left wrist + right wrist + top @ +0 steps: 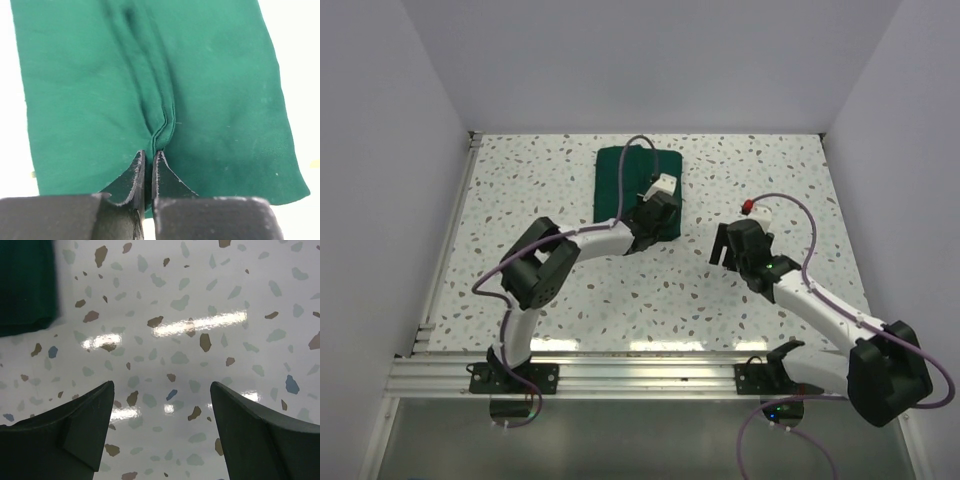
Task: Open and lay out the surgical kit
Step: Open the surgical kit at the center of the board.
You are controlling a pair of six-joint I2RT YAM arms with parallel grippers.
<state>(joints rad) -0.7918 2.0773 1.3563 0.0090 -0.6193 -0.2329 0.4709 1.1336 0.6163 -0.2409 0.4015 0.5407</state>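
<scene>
Where left pincer (149, 153) pinches, green wrap (225, 100) puckers.

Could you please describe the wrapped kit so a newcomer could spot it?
On the speckled table, look toward the far edge, near the middle. There lies a dark green cloth bundle, folded into a flat rectangle, the left gripper pinching a raised fold at its near edge. Nothing else on the table is green.
</scene>
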